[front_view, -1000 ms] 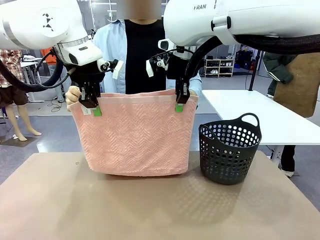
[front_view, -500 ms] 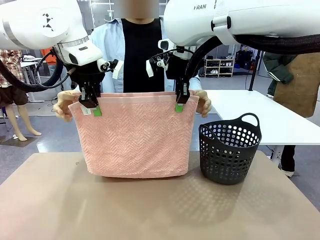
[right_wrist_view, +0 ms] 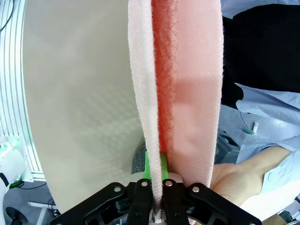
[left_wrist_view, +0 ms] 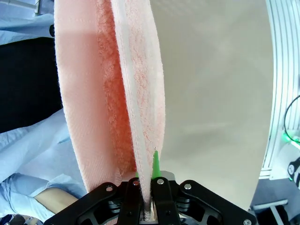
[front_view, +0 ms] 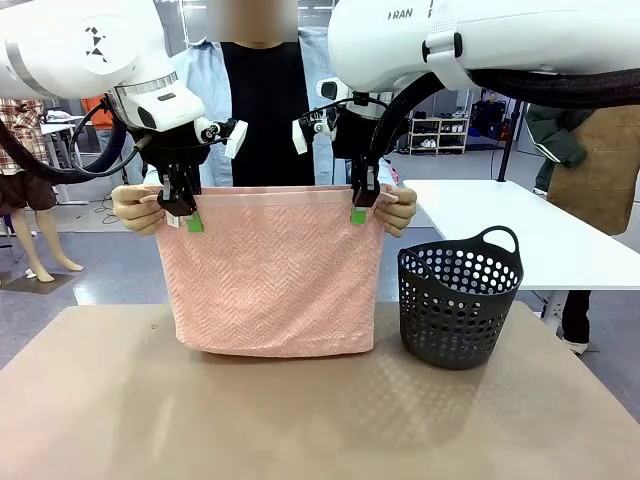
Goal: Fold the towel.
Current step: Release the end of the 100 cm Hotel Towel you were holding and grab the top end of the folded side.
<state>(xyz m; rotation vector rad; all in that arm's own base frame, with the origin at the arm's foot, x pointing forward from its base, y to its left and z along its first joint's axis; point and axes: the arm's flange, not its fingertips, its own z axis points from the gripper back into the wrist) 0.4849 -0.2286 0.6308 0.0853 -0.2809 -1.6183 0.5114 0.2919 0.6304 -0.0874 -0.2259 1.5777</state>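
The salmon-pink towel (front_view: 268,270) hangs doubled over above the table, its herringbone face toward the camera. My left gripper (front_view: 186,214) is shut on its top edge near the left corner, and my right gripper (front_view: 358,207) is shut on the top edge near the right corner. The person's hands (front_view: 138,208) hold the far layer's two upper corners, the other hand (front_view: 400,210) just right of my right gripper. In the left wrist view the towel (left_wrist_view: 133,98) runs away from the pinching fingers (left_wrist_view: 145,190). The right wrist view has the towel (right_wrist_view: 176,93) clamped likewise.
A dark perforated basket (front_view: 460,300) with a handle stands on the tan table (front_view: 300,420) at the right, close to the towel's lower right corner. A white table (front_view: 540,230) stands behind it. The person stands right behind the towel.
The person's hands have come up to the towel's upper corners and closed on them. The towel's sides have drawn in slightly. My grippers have held still.
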